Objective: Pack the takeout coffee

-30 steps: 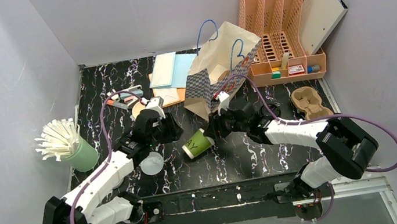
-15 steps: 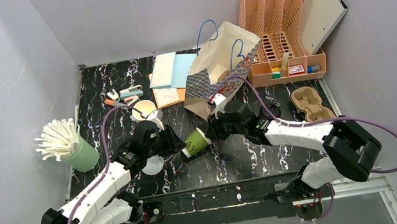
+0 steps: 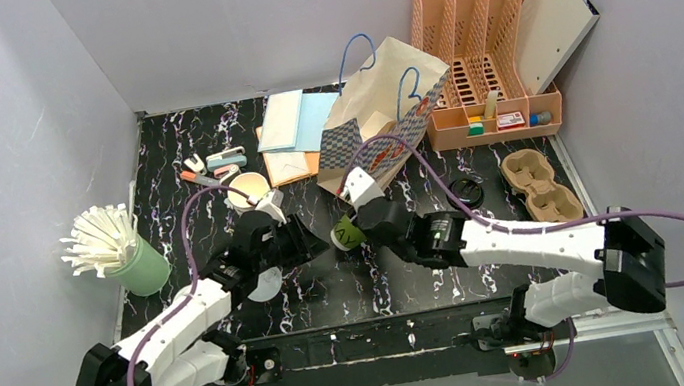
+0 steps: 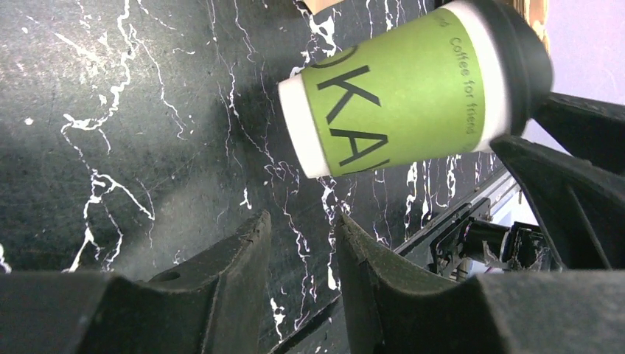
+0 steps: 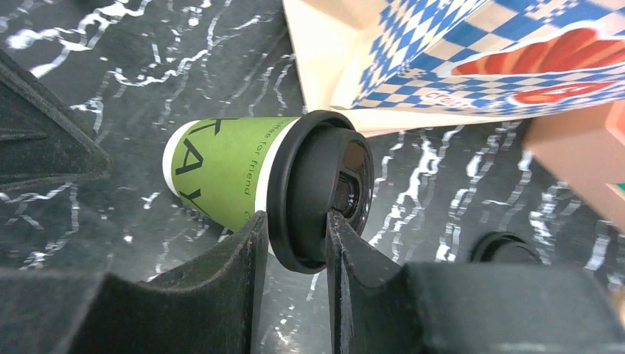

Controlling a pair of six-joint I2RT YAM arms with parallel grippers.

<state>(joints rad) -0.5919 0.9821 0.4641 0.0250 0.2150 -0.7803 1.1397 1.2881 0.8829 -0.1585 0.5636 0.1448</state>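
The takeout coffee (image 3: 347,234) is a green paper cup with black lettering (image 4: 402,92) and a black lid (image 5: 317,188). It is held sideways just above the black marble table (image 3: 409,264), its base pointing left. My right gripper (image 3: 363,220) is shut on the lid's rim, one finger outside and one inside the lid recess (image 5: 295,217). My left gripper (image 3: 310,243) faces the cup's base from the left. Its fingers (image 4: 302,221) stand a little apart with nothing between them, and the cup hangs just beyond their tips.
A paper bag (image 3: 377,112) with a blue checked side (image 5: 472,51) lies open behind the cup. A straw holder (image 3: 130,258) stands left, with a cream cup (image 3: 246,188) and white lid (image 3: 262,283) near the left arm. A cup carrier (image 3: 533,178), loose black lid (image 3: 466,191) and orange organizer (image 3: 488,41) are right.
My right gripper has closed on the cup's lid and carried the cup up off the table, a little back. My left gripper has moved only a little, down beside the coffee's base.
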